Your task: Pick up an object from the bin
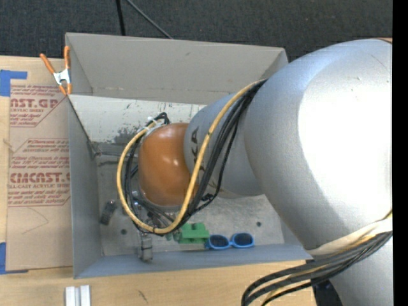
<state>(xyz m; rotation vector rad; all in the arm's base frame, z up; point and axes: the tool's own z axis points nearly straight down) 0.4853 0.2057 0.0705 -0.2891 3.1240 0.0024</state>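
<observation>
My gripper [145, 248] reaches down under the arm's orange cover, close to the bin's front wall at the lower left. A green blocky thing [193, 233] lies on the floor just to its right. Beside that, along the front wall, lies a blue thing with two round lobes [230, 241]. To the gripper's upper left, near the left wall, sits a small dark grey piece [106, 213]. Nothing shows held in the gripper.
The arm's large grey body and its looped cables cover the bin's middle and right side. The bin's sloping walls stand close to the gripper at the left and front. Bare scuffed floor shows at the back left.
</observation>
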